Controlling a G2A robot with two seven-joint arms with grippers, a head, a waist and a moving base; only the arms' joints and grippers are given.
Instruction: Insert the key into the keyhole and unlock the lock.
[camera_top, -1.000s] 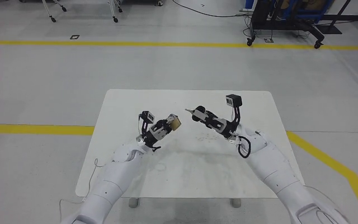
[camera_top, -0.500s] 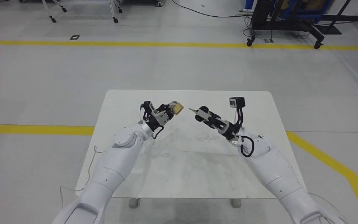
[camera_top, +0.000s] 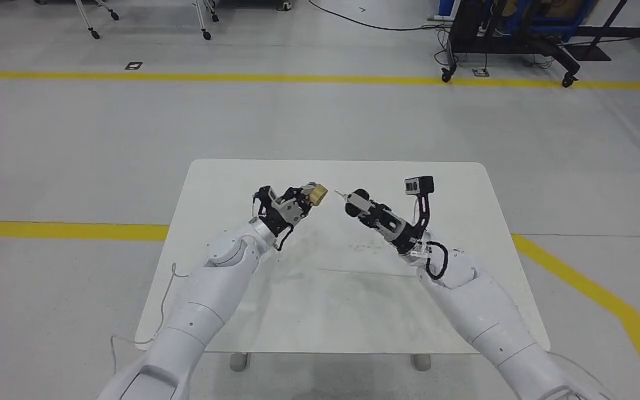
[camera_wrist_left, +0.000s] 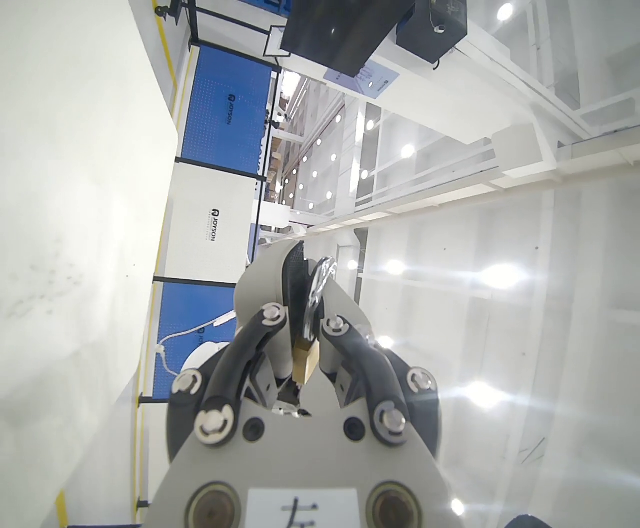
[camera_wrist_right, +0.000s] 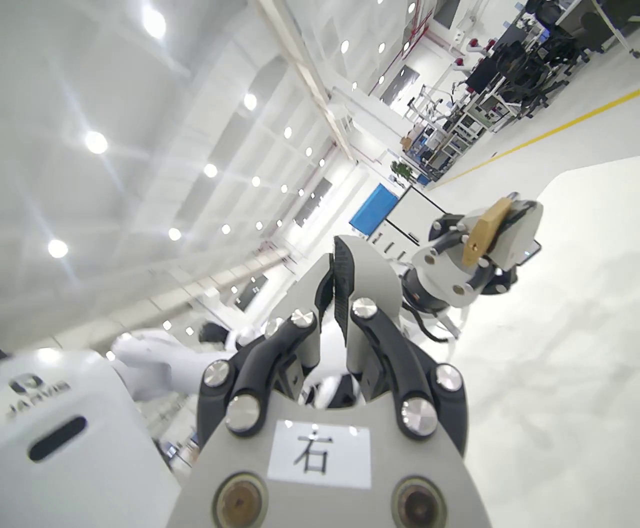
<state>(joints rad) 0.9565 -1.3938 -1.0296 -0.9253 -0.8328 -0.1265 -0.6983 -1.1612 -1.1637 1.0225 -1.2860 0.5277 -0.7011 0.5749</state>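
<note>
1. 2 things are held off the table (camera_top: 450, 290), facing, for mating in mid-air.
2. Left gripper (camera_wrist_left: 306, 285) clamps the lock (camera_wrist_left: 305, 362), brass end turned towards the key (camera_top: 341, 196).
3. Right gripper (camera_wrist_right: 336, 272) pinches what seems the key, tip near the lock, not touching.

A factory-style robotics hall — yellow floor lines (camera_top: 300, 79) beyond the counter (camera_top: 230, 190), blue partition panels (camera_wrist_left: 227, 107), high ceiling lights (camera_wrist_right: 95, 142), wheeled equipment racks (camera_top: 510, 42).
</note>
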